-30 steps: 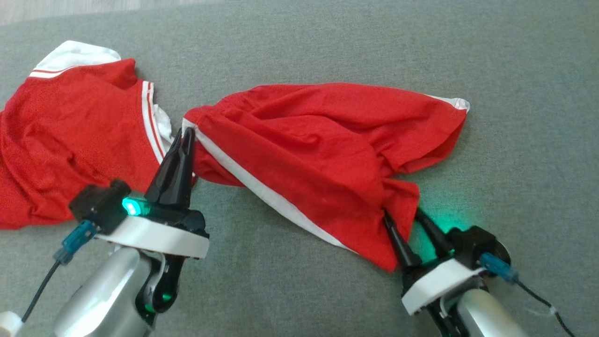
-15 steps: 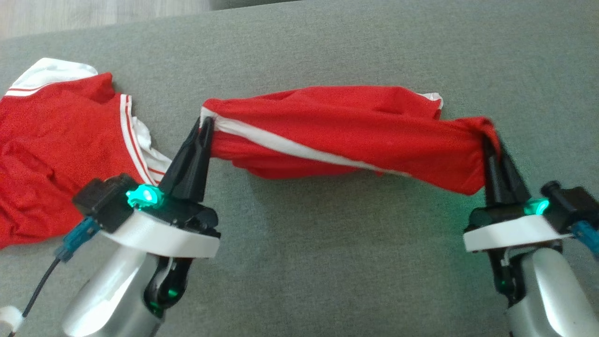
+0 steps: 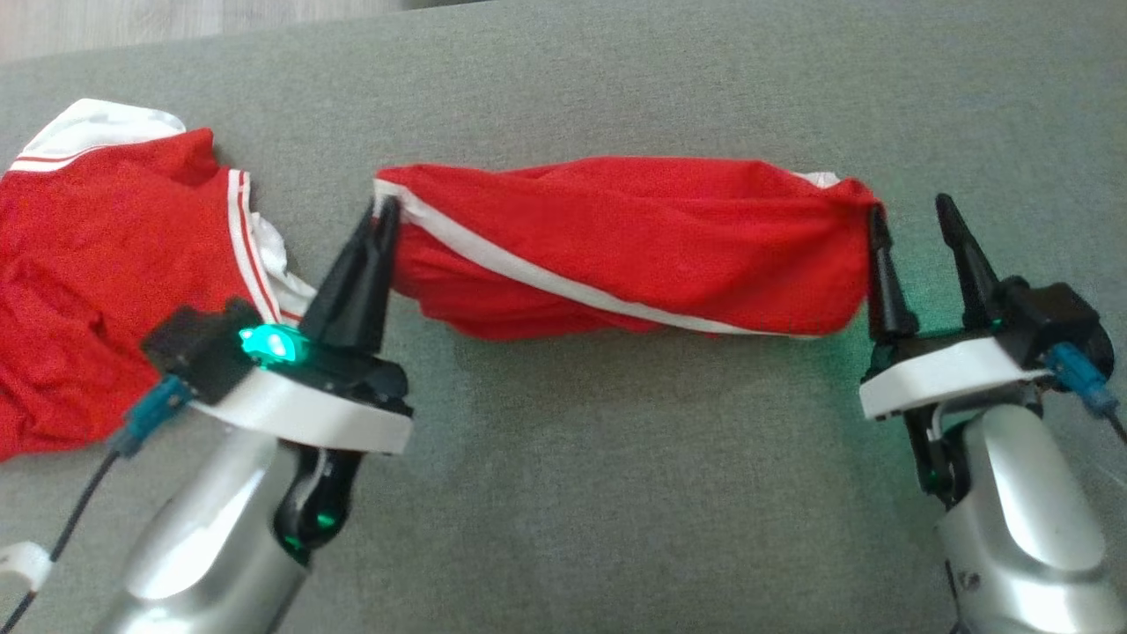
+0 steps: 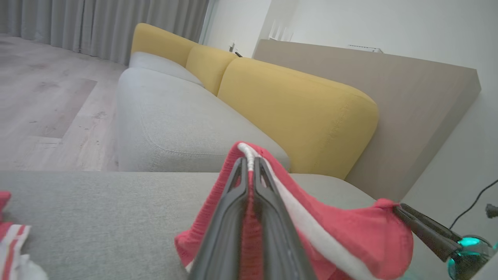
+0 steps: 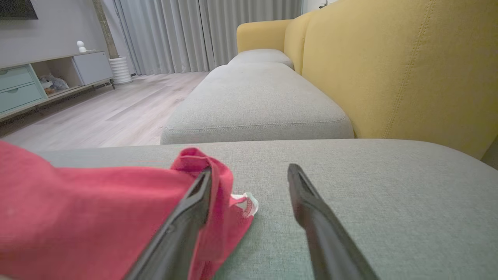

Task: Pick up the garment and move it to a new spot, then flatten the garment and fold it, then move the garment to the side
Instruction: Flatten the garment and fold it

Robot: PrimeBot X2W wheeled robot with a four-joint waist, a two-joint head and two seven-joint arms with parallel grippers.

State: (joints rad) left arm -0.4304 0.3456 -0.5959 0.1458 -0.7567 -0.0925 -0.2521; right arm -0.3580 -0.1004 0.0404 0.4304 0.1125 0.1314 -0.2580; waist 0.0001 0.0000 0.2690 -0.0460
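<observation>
The garment (image 3: 616, 242), red with a white stripe, lies stretched in a twisted roll across the grey cushion (image 3: 616, 493). My left gripper (image 3: 385, 216) is shut on its left end; in the left wrist view the fingertips (image 4: 249, 161) pinch the white-edged hem of the garment (image 4: 350, 237). At the garment's right end my right gripper (image 3: 911, 211) stands open. In the right wrist view that gripper (image 5: 251, 171) has its left finger against a fold of the garment (image 5: 78, 210), and its right finger is over bare cushion.
A second red garment (image 3: 114, 255) with white striped trim lies crumpled at the far left, close to my left gripper. Yellow sofa backrests (image 4: 295, 109) rise beyond the cushion. Wood floor (image 3: 132, 18) shows past the far edge.
My right gripper carried the garment's right end out to the right, stretching it, then opened and let it go. The left gripper kept its hold. The head camera shifted slightly.
</observation>
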